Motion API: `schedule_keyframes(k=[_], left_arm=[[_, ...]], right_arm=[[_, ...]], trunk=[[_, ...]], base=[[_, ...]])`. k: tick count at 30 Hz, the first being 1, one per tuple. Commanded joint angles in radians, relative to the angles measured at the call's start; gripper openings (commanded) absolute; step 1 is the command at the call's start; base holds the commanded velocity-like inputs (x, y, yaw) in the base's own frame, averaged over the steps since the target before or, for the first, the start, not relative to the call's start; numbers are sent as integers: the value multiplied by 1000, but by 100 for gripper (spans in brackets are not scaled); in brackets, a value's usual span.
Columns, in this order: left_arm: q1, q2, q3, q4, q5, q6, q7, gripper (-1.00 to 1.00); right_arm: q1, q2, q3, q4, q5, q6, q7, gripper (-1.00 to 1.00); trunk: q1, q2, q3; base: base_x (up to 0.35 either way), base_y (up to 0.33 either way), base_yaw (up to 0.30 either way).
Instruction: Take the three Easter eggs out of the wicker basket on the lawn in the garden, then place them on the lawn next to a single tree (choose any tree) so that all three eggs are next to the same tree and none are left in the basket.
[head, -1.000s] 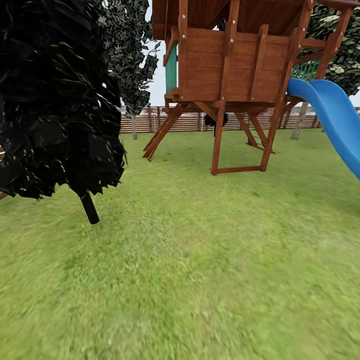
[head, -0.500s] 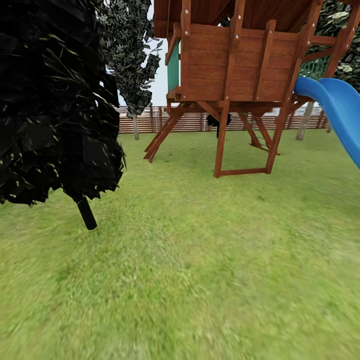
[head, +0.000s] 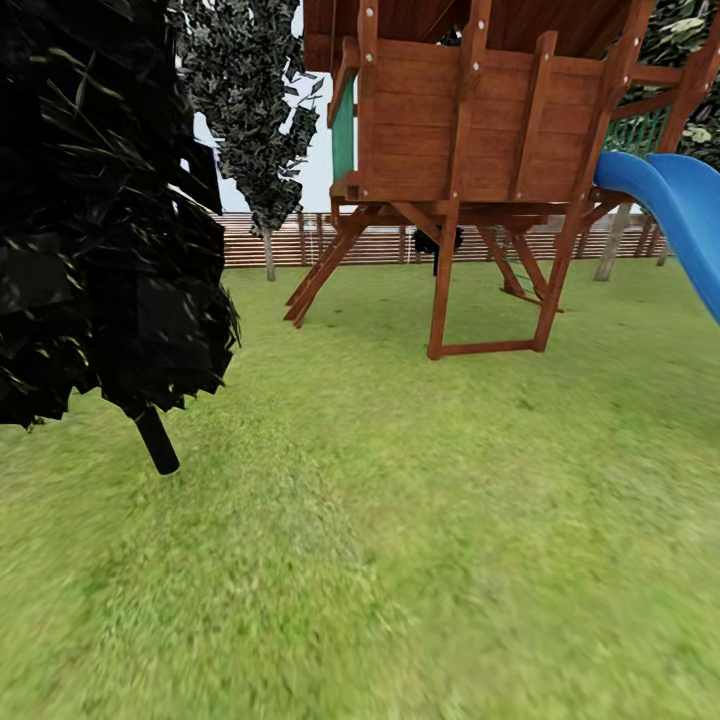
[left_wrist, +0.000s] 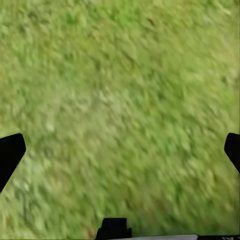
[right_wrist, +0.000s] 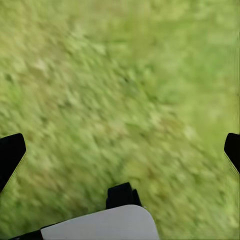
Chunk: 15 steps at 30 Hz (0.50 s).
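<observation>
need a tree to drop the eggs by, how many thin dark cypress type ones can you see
2: one dark cypress close at the head view's left, a second cypress farther back by the fence. The play tower may hide others.

We are in a fenced back garden with a play area. A lawn (head: 450, 520) spreads out to a slatted wooden fence (head: 380, 240), with a wooden play tower (head: 480, 130) and its blue slide (head: 680, 210) standing on the grass among trees (head: 260, 110).
</observation>
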Motion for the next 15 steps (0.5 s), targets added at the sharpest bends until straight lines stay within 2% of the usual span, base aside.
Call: schedule_keyframes(k=[1,10,15], left_arm=[[0,1,-7,-1,0,-1,10,100],[0,1,-8,-1,-1,-1,10,100],[0,1,-7,-1,-1,-1,10,100]], right_arm=[[0,0,1,1,-10,-3,1,100],[0,2,2,-5,-13,-3,-1,100],[0,2,2,-5,-13,-4,-1,100]], trunk=[[1,0,-1],[1,0,-1],[1,0,-1]], base=[[331,-123,0],[318,-144,1],[305,-167,144]])
